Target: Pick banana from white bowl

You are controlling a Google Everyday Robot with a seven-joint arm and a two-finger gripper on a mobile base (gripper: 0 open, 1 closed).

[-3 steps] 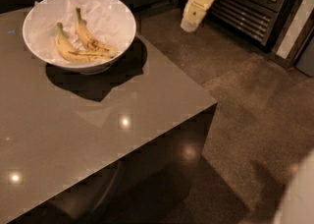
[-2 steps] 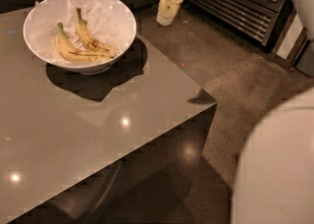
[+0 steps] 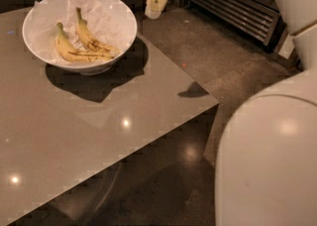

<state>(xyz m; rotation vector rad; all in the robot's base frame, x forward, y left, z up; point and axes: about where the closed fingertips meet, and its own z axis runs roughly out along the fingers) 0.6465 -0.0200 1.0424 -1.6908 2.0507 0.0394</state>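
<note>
The gripper (image 3: 154, 10), a pale cream piece at the far edge of the view, hangs tip-down over the dark floor (image 3: 208, 56), just right of the white bowl (image 3: 132, 30) and past the worktop's (image 3: 99, 136) far right edge. It holds nothing, and I cannot tell whether it is spread or closed.

The banana (image 3: 92, 40) lies inside the bowl on crumpled white paper (image 3: 106, 14). Its greenish stem points to the far side and its body runs toward the near right. It is the slimmer, straighter of two. The plumper banana (image 3: 74, 54), marked by a long dark streak, lies against it on the near left, the two touching toward their right ends.

The fruit is probably light and fairly firm, but the skin bruises and is smooth, so it calls for a moderate squeeze. The best hold looks to be across the far half of the body, below the stem, where it stands apart from its neighbour. Toward the right end the fingers might catch both fruits or snag the paper.

The bowl sits on the far left of the grey worktop. A bulky pale arm housing (image 3: 267, 165) fills the near right, and a dark slatted grille (image 3: 233, 9) stands at the far right.
</note>
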